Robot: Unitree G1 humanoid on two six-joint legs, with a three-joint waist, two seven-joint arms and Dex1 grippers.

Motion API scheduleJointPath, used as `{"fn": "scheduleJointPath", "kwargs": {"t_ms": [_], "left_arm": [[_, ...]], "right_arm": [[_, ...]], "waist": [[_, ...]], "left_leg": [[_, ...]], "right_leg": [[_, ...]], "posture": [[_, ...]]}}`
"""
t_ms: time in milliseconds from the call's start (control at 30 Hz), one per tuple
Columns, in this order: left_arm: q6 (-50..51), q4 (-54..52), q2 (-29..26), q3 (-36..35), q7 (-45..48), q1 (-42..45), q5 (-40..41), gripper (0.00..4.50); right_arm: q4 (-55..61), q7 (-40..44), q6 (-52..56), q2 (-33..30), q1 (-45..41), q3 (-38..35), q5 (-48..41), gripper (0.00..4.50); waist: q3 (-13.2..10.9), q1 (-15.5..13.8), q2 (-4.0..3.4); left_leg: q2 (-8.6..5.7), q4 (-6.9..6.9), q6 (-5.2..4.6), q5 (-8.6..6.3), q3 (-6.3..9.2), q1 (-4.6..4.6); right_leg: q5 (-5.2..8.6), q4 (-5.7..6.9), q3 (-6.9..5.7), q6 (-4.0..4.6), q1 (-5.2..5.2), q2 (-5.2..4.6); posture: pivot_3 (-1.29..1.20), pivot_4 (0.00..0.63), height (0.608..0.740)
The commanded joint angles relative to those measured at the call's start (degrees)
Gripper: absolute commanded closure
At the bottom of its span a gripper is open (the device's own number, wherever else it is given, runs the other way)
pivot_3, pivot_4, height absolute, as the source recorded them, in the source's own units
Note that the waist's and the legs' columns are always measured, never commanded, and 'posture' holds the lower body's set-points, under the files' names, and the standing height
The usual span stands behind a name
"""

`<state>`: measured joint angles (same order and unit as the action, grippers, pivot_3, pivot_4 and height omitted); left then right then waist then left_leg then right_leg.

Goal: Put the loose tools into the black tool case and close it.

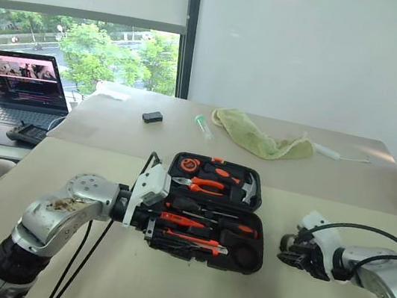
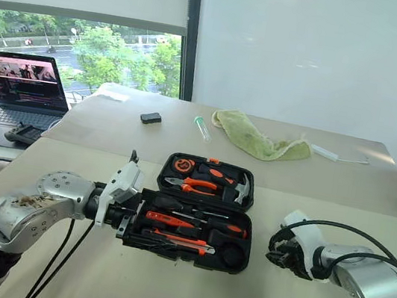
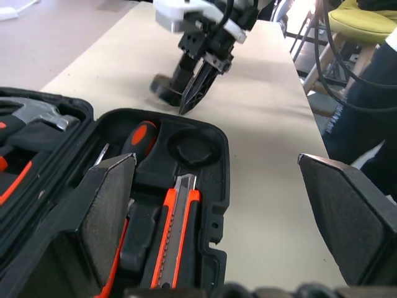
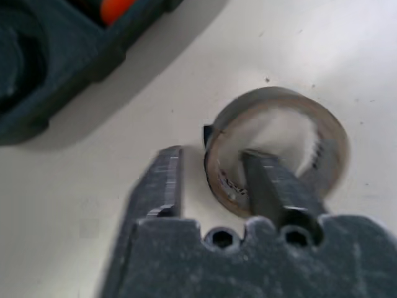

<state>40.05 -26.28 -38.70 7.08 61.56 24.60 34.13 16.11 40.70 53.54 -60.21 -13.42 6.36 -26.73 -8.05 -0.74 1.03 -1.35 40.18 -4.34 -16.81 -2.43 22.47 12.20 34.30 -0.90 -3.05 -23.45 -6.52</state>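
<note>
Tape roll (image 4: 276, 143) lies flat on the table (image 1: 161, 287), just beside the open case (image 1: 252, 263), its wall between the right gripper's (image 4: 211, 186) two fingers: one finger inside the ring, the other outside, the jaws narrow around the wall. Whether they press it I cannot tell. Left gripper (image 3: 220, 205) hangs over the case's near edge, jaws wide, nothing between them. Under its fingers the knife (image 3: 177, 233) and a screwdriver (image 3: 138, 138) sit in their slots; the round slot (image 3: 189, 148) beyond holds nothing.
</note>
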Motion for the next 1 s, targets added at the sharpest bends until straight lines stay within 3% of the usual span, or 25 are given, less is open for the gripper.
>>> {"fn": "scheduleJointPath", "kwargs": {"t_ms": [33,133,233,367,500,1000], "left_arm": [[-0.36,-1.96,-0.78,-2.38,-0.98,-0.94,1.40,0.00],[-1.19,-1.85,-2.36,-3.10,-0.15,-3.08,0.91,0.00],[-1.11,-1.29,-2.94,-3.47,-0.19,-3.47,1.23,0.00],[-2.14,-0.57,-3.22,-2.91,0.11,-3.59,0.12,0.00],[-2.51,-0.68,-3.35,-2.61,-0.32,-3.63,-0.54,0.00],[2.09,-6.92,-4.04,-3.10,-5.71,-4.24,1.64,0.00]], "right_arm": [[2.26,2.86,-3.22,-0.50,-1.46,-3.92,-0.10,4.44],[9.83,8.86,1.21,-2.48,-3.63,-7.28,-7.27,4.44],[12.65,11.23,5.49,-2.27,-8.95,-4.50,-10.49,4.44],[10.84,12.68,8.23,0.21,-18.02,5.92,-7.02,4.44],[10.92,15.61,5.92,-1.35,-20.44,15.53,-0.65,4.44],[15.24,18.03,8.12,3.41,-23.00,23.79,5.36,4.44]], "waist": [[0.00,0.02,0.00],[-0.07,0.10,-0.11],[-0.13,0.22,-0.13],[-0.16,0.15,-0.08],[-0.16,-0.15,-0.08],[-0.17,0.12,-0.05]], "left_leg": [[0.00,0.00,0.03,0.02,0.00,0.00],[0.02,-0.01,0.04,0.03,0.00,0.01],[0.06,-0.01,-0.01,-0.01,-0.01,0.05],[0.06,0.03,0.03,0.01,-0.01,0.06],[0.05,0.13,0.18,0.12,0.01,0.39],[0.08,0.19,0.33,0.21,0.00,0.40]], "right_leg": [[0.00,0.01,0.00,0.00,-0.01,0.01],[0.00,0.10,0.01,0.00,-0.08,0.01],[0.01,0.31,0.06,0.01,-0.26,0.03],[0.03,0.62,0.07,0.09,-0.42,-0.01],[-0.02,0.74,0.02,0.18,-0.79,0.01],[-0.04,0.81,0.04,0.20,-0.80,0.05]], "posture": [[0.00,0.150,0.740],[0.00,0.150,0.740],[0.00,0.150,0.740],[0.00,0.150,0.740],[0.00,0.150,0.740],[0.00,0.150,0.740]]}}
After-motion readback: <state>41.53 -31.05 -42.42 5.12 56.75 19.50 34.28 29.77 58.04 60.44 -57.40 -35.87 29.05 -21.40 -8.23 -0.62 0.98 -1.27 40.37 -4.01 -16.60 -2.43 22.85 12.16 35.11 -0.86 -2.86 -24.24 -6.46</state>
